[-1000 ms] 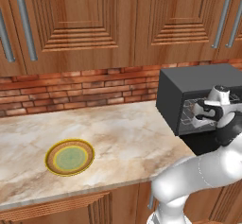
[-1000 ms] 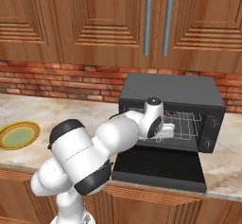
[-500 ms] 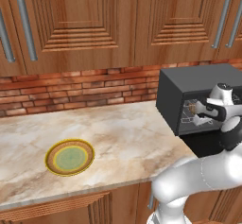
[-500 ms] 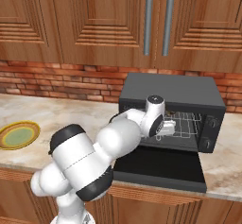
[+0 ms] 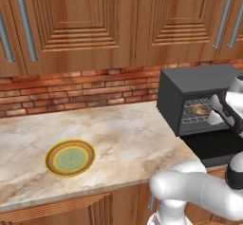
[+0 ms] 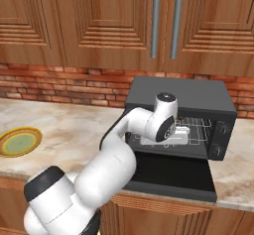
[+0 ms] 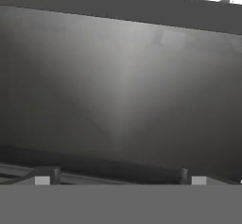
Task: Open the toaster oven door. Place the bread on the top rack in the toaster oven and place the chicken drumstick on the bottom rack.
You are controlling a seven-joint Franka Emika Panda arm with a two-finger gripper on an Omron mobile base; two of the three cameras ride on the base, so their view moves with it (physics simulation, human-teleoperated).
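The toaster oven point(image 5: 199, 79) point(image 6: 183, 92) stands on the counter with its door point(image 5: 213, 145) point(image 6: 171, 172) folded down flat. A small golden-brown food piece point(image 5: 199, 109) lies on a silver wire rack point(image 6: 199, 127) inside. It is too small to tell whether it is the bread or the chicken drumstick, or which rack it is on. My gripper point(image 5: 214, 111) point(image 6: 184, 133) hovers at the oven's mouth, just in front of that piece, open with nothing between its fingers. In the hand view the gripper point(image 7: 118, 178) faces a bare dark oven wall.
A yellow-rimmed green plate point(image 5: 70, 158) point(image 6: 19, 143) sits bare on the marble counter point(image 5: 123, 134), far left of the oven. A brick wall and wooden cabinets rise behind. The oven's knobs point(image 6: 221, 128) are on its front right.
The hand has drawn back out of the oven cavity toward its front. The jaws stayed open. The food piece inside now shows past the fingers.
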